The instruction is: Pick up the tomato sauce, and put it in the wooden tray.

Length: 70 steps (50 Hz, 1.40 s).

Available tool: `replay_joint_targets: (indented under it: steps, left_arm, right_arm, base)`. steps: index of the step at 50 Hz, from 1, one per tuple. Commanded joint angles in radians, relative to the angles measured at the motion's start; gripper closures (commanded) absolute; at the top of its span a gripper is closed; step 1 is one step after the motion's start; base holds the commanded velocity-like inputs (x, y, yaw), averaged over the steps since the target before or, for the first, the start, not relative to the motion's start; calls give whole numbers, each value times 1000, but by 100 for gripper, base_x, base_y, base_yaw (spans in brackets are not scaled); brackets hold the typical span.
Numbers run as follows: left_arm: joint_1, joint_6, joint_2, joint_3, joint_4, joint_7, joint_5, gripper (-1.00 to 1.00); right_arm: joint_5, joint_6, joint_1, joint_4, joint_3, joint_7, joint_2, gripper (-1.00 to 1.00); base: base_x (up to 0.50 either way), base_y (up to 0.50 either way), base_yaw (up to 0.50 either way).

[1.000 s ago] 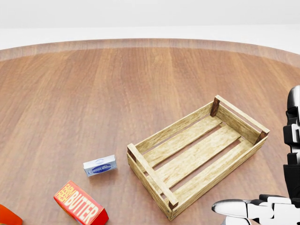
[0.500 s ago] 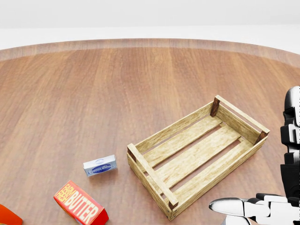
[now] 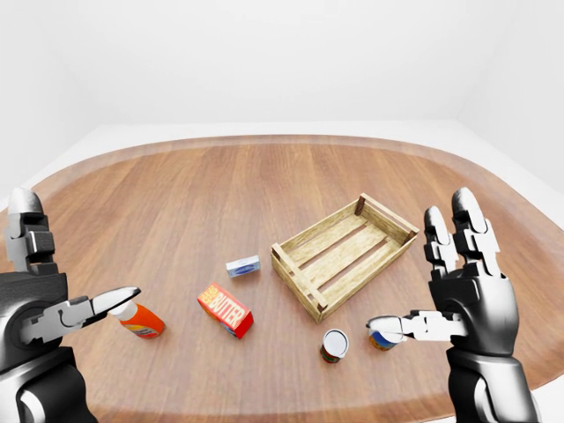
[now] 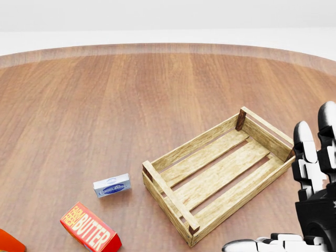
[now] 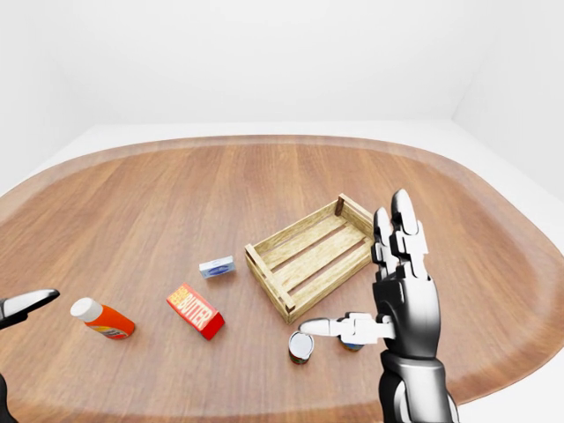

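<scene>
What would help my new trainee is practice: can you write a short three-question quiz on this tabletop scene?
1. True or false: the wooden tray holds a can.
2. In the left-eye view, the orange bottle lies where, relative to the butter box? A. To its left. B. To its right. C. Above it.
3. Fill in: on the left hand and the right hand, the fingers are ____.

Key: 1 false; 2 A; 3 open.

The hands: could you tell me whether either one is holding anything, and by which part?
Nothing is held. The left hand and the right hand are both open above the table, touching no object.
</scene>
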Motion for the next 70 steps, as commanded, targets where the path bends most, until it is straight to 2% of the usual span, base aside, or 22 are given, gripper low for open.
replay_joint_targets:
  steps: [1, 50, 60, 70]
  left_arm:
    - [-1, 0, 0, -3, 3, 1, 3, -92]
    - [3, 0, -5, -10, 0, -5, 12, -92]
    - [6, 0, -8, -9, -6, -7, 11, -92]
    - [11, 0, -13, -7, -14, -12, 11, -93]
  right_arm:
    - [-23, 0, 68, -2, 39, 19, 3, -100]
    - [-59, -1, 123, 142, 154, -33, -56, -100]
    - [-64, -22, 130, 166, 168, -42, -66, -100]
    - [-74, -60, 131, 223, 189, -57, -77, -100]
  base:
    - [0, 0, 0]
    - [0, 0, 0]
    - [0, 0, 0]
    - [0, 0, 0]
